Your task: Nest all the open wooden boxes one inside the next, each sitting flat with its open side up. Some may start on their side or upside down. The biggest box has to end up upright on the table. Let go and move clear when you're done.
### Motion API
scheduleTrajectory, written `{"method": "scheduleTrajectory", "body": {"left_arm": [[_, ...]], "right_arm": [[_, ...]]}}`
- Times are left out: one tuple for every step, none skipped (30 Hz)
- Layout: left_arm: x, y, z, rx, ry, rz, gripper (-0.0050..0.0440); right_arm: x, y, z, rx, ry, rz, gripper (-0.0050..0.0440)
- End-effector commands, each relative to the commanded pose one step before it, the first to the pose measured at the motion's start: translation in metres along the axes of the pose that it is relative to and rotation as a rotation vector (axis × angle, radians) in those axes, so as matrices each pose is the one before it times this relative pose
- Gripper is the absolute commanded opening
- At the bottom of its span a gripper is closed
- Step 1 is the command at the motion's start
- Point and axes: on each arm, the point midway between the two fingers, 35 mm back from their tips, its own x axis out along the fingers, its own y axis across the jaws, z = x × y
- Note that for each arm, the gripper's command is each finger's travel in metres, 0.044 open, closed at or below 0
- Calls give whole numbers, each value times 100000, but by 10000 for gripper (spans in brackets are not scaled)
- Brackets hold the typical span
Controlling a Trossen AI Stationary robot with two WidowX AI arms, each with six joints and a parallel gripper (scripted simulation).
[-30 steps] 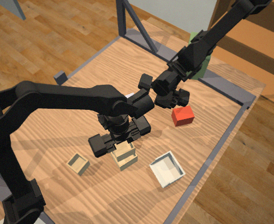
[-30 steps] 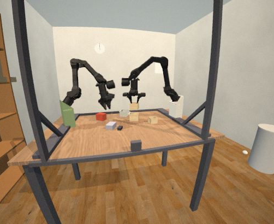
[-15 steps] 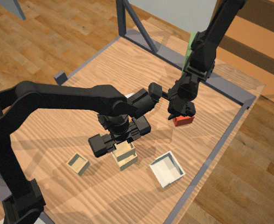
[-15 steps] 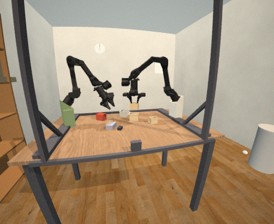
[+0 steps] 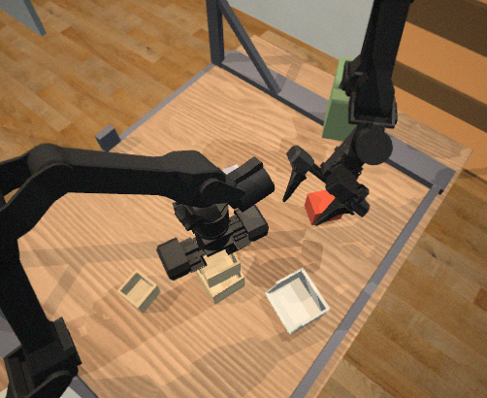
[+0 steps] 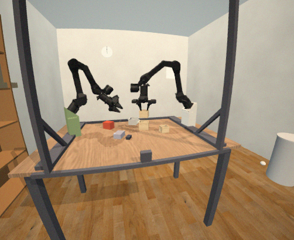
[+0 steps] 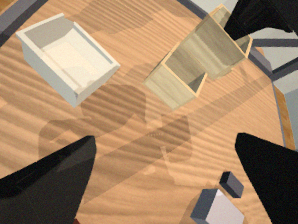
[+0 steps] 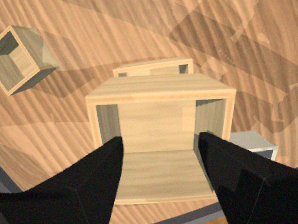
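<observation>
A wooden box (image 5: pixel 222 276) (image 6: pixel 144 114) (image 7: pixel 215 47) (image 8: pixel 157 122) hangs open side up from my right gripper (image 6: pixel 144 109) (image 8: pixel 160 141). Its fingers are spread inside the box, against or close to its side walls. Just below, a second wooden box (image 5: pixel 229 289) (image 6: pixel 143 126) (image 7: pixel 169 91) (image 8: pixel 155 67) stands upright on the table, partly covered. A small wooden box (image 5: pixel 149 298) (image 6: pixel 164 129) (image 8: pixel 40 50) stands upright to one side. A white open box (image 5: pixel 297 302) (image 6: pixel 133 121) (image 7: pixel 70 55) (image 8: pixel 250 141) stands upright on the other. My left gripper (image 5: pixel 301 211) (image 6: pixel 120 109) (image 7: pixel 166 141) is open and empty above the table.
A red block (image 5: pixel 314 206) (image 6: pixel 108 125) lies under my left gripper in the top view. A lavender block (image 6: pixel 119 134) (image 7: pixel 220 209) and a small black block (image 6: pixel 129 137) (image 7: pixel 231 184) lie close together. A green block (image 5: pixel 337 116) (image 6: pixel 72 124) stands by the left arm's base.
</observation>
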Motion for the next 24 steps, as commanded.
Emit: {"method": "scheduleTrajectory", "body": {"left_arm": [[-1106, 221, 1015, 6139, -8089, -4126, 400], [0, 0, 0, 0, 0, 0, 400], [-235, 126, 119, 1407, -1439, -549, 400], [-377, 3, 295, 2692, -2112, -708, 400], [-335, 54, 166, 2814, -1616, -604, 400], [-340, 40, 151, 2583, -1525, -580, 400], [-345, 25, 137, 2493, -1429, -562, 400], [-348, 28, 22, 2015, -929, -482, 400], [-283, 0, 75, 2020, -948, -423, 400], [-274, -11, 69, 2138, -873, -404, 400], [-269, -21, 57, 2120, -786, -391, 400], [-248, -15, 9, 1909, -588, -408, 400], [-239, -19, -16, 1807, -471, -435, 400], [-250, -56, 23, 1990, -540, -465, 400], [-245, -67, 23, 1992, -491, -452, 400], [-238, -74, 15, 1961, -423, -438, 400], [-230, -80, 11, 1948, -372, -427, 400], [0, 0, 0, 0, 0, 0, 400], [0, 0, 0, 0, 0, 0, 400], [-227, -110, 161, 2898, -862, -491, 400], [-342, -151, 0, 3038, -382, -651, 400], [-339, -152, -140, 2236, 156, -604, 400], [-235, -122, -62, 1865, 20, -442, 400], [-197, -113, -35, 1742, -14, -386, 400]], "right_arm": [[-745, -451, 282, -549, 18, -2549, 295], [0, 0, 0, 0, 0, 0, 295], [0, 0, 0, 0, 0, 0, 295], [0, 0, 0, 0, 0, 0, 295], [0, 0, 0, 0, 0, 0, 295], [0, 0, 0, 0, 0, 0, 295], [0, 0, 0, 0, 0, 0, 295], [0, 0, 0, 0, 0, 0, 295], [0, 0, 0, 0, 0, 0, 295], [0, 0, 0, 0, 0, 0, 295], [0, 0, 0, 0, 0, 0, 295], [0, 0, 0, 0, 0, 0, 295], [0, 0, 0, 0, 0, 0, 295], [0, 0, 0, 0, 0, 0, 295], [0, 0, 0, 0, 0, 0, 295], [0, 0, 0, 0, 0, 0, 295], [0, 0, 0, 0, 0, 0, 295], [0, 0, 0, 0, 0, 0, 295], [0, 0, 0, 0, 0, 0, 295], [0, 0, 0, 0, 0, 0, 295], [0, 0, 0, 0, 0, 0, 295], [0, 0, 0, 0, 0, 0, 295], [0, 0, 0, 0, 0, 0, 295], [0, 0, 0, 0, 0, 0, 295]]}}
